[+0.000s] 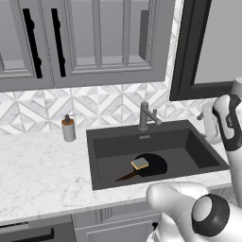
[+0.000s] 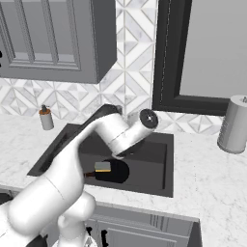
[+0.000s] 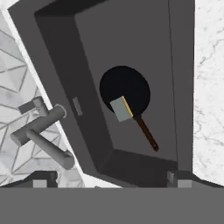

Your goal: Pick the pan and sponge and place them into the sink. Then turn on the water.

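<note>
Hand view: pan (image 3: 124, 87) lies on the sink (image 3: 92, 52) floor, nearer the back wall, with the sponge (image 3: 121, 109) resting on the pan's rim where the handle begins. Gripper (image 3: 109, 177) spread wide, holding nothing, above the basin. No water runs from the faucet (image 3: 41, 138). What's left is probably the faucet: rigid, smooth metal, likely slippery; push the small lever beside the spout base, don't pinch.
</note>
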You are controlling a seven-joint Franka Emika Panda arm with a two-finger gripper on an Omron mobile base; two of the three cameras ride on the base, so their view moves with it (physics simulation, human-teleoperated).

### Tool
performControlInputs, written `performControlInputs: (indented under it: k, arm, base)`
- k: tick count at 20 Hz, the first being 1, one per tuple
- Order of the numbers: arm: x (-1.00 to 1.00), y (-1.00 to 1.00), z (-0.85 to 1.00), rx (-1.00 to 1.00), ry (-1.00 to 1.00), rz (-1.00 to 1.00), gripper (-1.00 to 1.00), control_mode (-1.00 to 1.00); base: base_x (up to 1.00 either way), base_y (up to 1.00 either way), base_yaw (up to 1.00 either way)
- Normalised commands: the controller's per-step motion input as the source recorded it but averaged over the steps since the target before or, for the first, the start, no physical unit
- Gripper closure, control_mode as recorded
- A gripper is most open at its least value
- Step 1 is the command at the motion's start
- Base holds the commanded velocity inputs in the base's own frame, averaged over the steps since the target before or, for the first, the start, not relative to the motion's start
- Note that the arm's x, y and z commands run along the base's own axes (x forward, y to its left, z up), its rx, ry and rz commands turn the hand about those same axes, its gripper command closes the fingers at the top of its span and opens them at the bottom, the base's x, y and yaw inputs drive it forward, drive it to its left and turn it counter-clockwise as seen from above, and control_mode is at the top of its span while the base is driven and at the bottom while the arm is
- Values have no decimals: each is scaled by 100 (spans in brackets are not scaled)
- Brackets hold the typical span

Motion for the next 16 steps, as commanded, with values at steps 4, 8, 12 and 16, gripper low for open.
performControlInputs:
  k: [4, 8, 12, 16]
  arm:
    - [2, -51, 0, 30, -1, -14, -100, -100]
    - [5, -41, 0, 27, -1, -16, -100, -100]
    - [21, -36, -1, 26, -2, -9, -100, -100]
    - [34, -26, -15, 20, -6, -8, -100, -100]
  base:
    - [0, 0, 0]
    - [0, 0, 0]
    - [0, 0, 0]
    - [0, 0, 0]
